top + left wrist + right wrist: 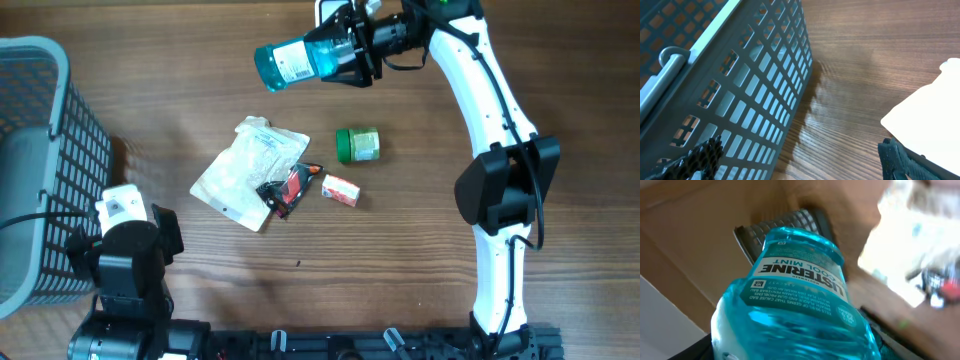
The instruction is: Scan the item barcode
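Note:
A blue mouthwash bottle (295, 62) hangs on its side above the table's far edge, its base pointing left. My right gripper (352, 52) is shut on its neck end. In the right wrist view the bottle (800, 305) fills the frame, its teal label facing the camera. My left gripper (120, 232) rests at the near left beside the basket, open and holding nothing; its black fingertips (897, 160) show wide apart in the left wrist view. A white box, likely the barcode scanner, shows at the far edge by my right gripper.
A grey plastic basket (40, 160) stands at the left edge, its wall (740, 95) close to my left gripper. Mid-table lie a white pouch (245, 172), a black and red packet (290, 187), a green jar (358, 145) and a small red-and-white box (340, 190).

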Controlling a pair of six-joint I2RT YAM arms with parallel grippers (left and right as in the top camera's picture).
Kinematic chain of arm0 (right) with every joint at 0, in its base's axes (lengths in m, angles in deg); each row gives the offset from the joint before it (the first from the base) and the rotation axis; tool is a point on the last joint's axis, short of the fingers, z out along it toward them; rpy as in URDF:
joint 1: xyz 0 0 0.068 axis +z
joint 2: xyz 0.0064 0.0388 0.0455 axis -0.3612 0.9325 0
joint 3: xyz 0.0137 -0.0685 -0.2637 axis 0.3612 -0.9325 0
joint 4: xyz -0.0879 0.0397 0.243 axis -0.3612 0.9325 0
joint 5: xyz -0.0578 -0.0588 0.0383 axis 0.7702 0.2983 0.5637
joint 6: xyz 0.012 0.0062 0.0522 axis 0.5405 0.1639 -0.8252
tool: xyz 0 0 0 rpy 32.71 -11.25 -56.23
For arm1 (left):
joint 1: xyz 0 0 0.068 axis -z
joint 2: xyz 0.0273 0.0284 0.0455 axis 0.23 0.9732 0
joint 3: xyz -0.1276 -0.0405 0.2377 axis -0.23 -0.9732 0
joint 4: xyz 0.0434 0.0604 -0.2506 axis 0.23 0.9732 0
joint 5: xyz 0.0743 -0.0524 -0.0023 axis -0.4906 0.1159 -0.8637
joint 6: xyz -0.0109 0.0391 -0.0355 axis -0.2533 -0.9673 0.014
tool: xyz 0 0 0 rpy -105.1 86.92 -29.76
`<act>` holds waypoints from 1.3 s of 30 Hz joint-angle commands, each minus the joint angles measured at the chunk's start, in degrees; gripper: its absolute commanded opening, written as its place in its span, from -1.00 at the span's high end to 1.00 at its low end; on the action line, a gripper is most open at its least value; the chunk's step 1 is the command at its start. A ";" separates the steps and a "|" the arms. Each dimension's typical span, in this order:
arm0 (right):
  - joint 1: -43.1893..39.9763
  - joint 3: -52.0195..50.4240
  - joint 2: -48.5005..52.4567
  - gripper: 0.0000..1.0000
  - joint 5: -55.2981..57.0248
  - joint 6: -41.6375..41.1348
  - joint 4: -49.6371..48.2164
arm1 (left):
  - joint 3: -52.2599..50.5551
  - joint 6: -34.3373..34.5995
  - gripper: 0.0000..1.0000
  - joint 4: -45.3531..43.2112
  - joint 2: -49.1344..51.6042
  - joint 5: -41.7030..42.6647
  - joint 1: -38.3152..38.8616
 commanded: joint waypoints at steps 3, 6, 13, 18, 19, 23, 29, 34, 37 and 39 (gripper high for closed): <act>0.02 0.94 -3.02 -0.26 19.85 17.27 -2.47 | 0.13 -0.04 -1.00 -0.15 -0.04 -0.57 -0.42; 0.74 0.94 -3.02 -0.26 29.51 22.27 -3.63 | 0.13 -0.04 -1.00 -0.15 -0.04 -0.57 -0.42; 1.27 0.94 -3.02 -0.26 43.93 23.04 -12.07 | 0.13 -0.04 -1.00 -0.15 -0.04 -0.57 -0.42; 1.46 0.92 -3.02 -0.25 49.81 26.05 -18.58 | 0.13 -0.04 -1.00 -0.15 -0.04 -0.57 -0.42; 1.68 0.92 -3.02 -0.26 51.95 26.05 -19.34 | 0.13 -0.02 -1.00 -0.15 -0.04 -0.57 -0.42; 3.76 -0.22 -3.02 -0.25 64.78 26.64 -23.12 | 0.13 -0.04 -1.00 -0.15 -0.04 -0.57 -0.42; 7.63 -1.88 -1.22 -0.25 61.33 35.63 -32.30 | 0.13 -0.04 -0.99 -0.15 -0.04 -0.57 -0.42; 6.91 -1.88 -0.24 -0.26 45.11 46.51 -32.06 | 0.13 -0.04 -1.00 -0.15 -0.04 -0.57 -0.42; 5.33 -1.88 -0.22 -0.37 42.14 52.35 -31.56 | 0.13 -0.04 -1.00 -0.15 -0.04 -0.59 -0.42; 4.24 -1.88 -0.22 -0.37 39.06 57.79 -31.02 | 0.13 -0.04 -1.00 -0.15 -0.04 -0.57 -0.42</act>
